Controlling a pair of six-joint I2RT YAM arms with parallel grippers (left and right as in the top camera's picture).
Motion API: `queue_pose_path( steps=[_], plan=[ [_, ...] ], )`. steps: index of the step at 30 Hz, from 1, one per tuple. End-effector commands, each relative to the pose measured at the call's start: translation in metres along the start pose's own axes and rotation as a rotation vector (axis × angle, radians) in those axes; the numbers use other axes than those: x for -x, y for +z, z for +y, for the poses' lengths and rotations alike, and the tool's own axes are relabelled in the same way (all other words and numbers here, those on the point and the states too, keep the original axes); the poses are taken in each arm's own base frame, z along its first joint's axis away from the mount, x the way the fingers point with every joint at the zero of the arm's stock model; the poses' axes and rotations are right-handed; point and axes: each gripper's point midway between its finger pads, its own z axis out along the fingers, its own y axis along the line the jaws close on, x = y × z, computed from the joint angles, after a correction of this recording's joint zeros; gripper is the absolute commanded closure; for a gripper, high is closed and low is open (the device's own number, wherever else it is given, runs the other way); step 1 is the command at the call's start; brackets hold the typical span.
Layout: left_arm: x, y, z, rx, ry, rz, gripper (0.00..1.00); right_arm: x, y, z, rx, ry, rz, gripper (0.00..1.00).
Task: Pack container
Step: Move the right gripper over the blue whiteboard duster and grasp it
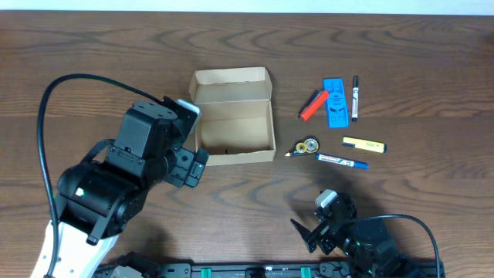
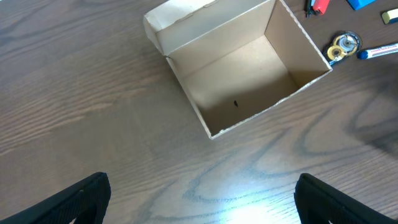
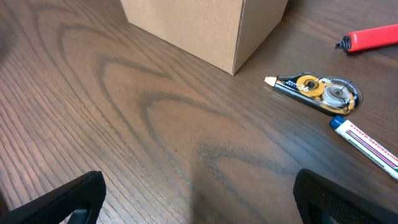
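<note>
On the table (image 1: 432, 208), the container (image 1: 235, 127) sits with its flap open, correction tape (image 1: 308, 146) near its right corner. Left gripper (image 2: 202, 202) hangs beside it, jaws spread, empty; right gripper (image 3: 199, 202) spread too, holding nothing.

Dark wood-grain surface (image 1: 93, 46) under soft overhead light.
The brown surface fills nearly every view; a pale strip (image 1: 247, 5) runs along its far edge, and a bright glare (image 2: 249, 208) sits on the grain.
</note>
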Motion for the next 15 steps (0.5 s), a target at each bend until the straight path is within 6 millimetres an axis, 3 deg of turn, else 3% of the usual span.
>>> queue_pose_path(
  steps=[1,6,10,15],
  plan=[
    [-0.001,-0.001,-0.001,-0.011,0.017,0.004,0.05,0.001,0.001,0.000,-0.005,-0.024,-0.009,0.01],
    [-0.001,-0.001,-0.001,-0.011,0.018,0.004,0.05,0.013,0.000,0.004,0.019,0.070,-0.058,0.01],
    [-0.001,-0.001,-0.001,-0.011,0.017,0.004,0.05,0.022,-0.002,0.023,0.144,0.286,-0.074,0.01],
    [-0.001,-0.001,-0.001,-0.011,0.018,0.004,0.05,0.024,-0.002,0.023,0.144,0.283,-0.081,0.01]
  ],
)
